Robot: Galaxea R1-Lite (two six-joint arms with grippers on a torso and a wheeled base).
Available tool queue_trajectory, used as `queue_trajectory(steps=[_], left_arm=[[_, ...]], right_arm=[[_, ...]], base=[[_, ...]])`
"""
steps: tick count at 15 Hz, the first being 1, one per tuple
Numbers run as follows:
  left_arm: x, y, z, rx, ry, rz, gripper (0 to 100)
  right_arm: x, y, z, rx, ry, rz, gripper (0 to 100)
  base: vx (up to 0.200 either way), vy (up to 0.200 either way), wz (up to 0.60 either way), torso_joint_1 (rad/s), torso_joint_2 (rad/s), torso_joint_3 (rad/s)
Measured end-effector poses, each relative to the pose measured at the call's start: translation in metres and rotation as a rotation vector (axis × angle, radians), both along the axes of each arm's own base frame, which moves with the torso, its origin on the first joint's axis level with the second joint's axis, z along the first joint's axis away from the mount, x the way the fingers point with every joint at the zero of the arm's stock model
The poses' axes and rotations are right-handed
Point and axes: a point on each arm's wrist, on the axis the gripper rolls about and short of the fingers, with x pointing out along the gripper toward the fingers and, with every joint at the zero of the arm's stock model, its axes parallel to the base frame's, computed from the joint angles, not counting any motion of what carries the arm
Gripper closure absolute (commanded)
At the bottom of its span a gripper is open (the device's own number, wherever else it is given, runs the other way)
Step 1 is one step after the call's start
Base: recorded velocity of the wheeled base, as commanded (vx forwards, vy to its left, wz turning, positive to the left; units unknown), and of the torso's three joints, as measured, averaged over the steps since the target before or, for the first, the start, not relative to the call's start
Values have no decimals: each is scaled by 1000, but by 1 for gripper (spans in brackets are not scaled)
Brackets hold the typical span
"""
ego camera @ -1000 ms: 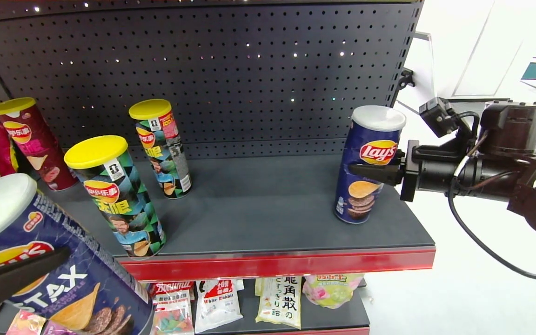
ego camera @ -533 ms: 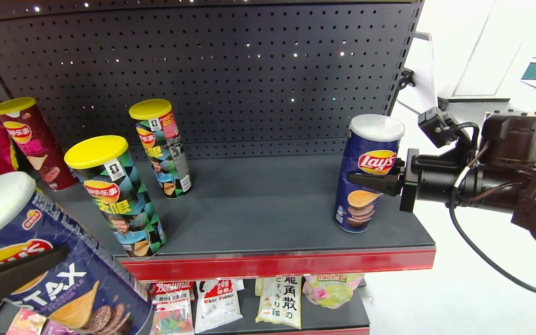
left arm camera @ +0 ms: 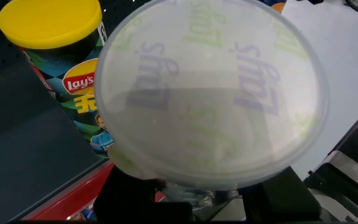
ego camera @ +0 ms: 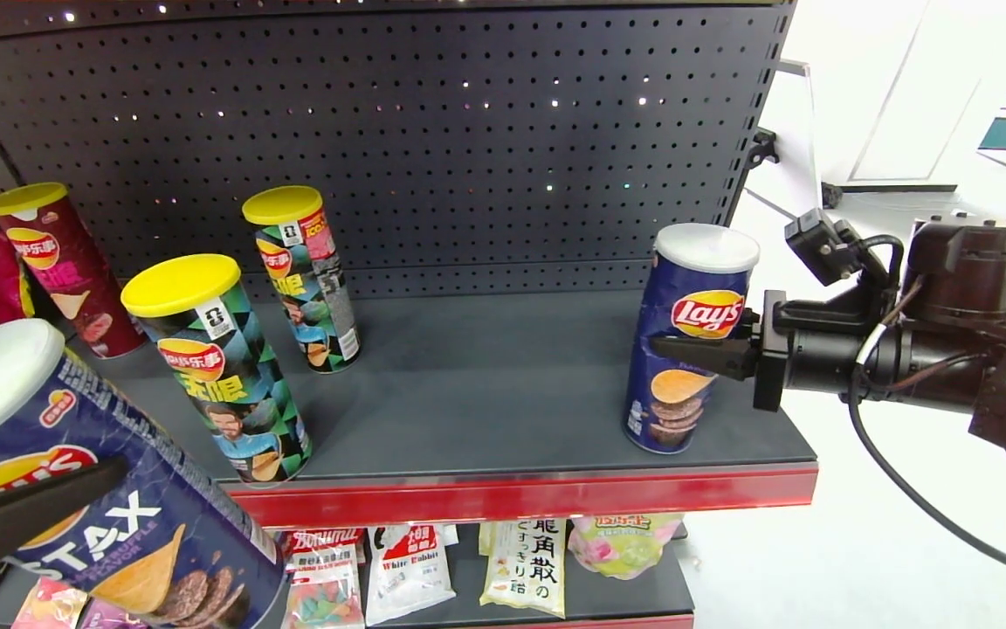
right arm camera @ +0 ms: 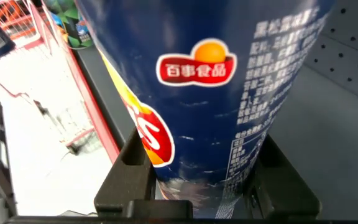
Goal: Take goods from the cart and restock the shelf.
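My right gripper (ego camera: 688, 345) is shut on a blue chip can (ego camera: 691, 306) with a white lid, holding it a little tilted at the right end of the dark shelf (ego camera: 485, 384), its base close to the red front edge (ego camera: 520, 498). In the right wrist view the same blue can (right arm camera: 229, 81) stands between the black fingers (right arm camera: 129, 168). At the lower left, in front of the shelf, my left gripper (ego camera: 40, 511) is shut on a second blue can (ego camera: 119, 524). Its translucent lid (left arm camera: 210, 93) faces the left wrist camera.
Two yellow-lidded cans (ego camera: 215, 367) (ego camera: 302, 279) and a maroon can (ego camera: 58, 262) stand on the shelf's left half. Bare shelf lies between them and the right can. Snack bags (ego camera: 468, 559) hang on the level below.
My right gripper has brought its blue can down and nearer the shelf's front edge. The left can has stayed in place.
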Motion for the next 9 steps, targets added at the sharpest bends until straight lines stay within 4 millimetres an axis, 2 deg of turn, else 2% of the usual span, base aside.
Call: queue_trajectory(steps=[9], left_arm=[[0, 0, 0, 0, 1, 0, 100]], right_arm=[[-5, 4, -7, -9, 17, 20, 100]], base=[[0, 0, 0, 0, 0, 0]])
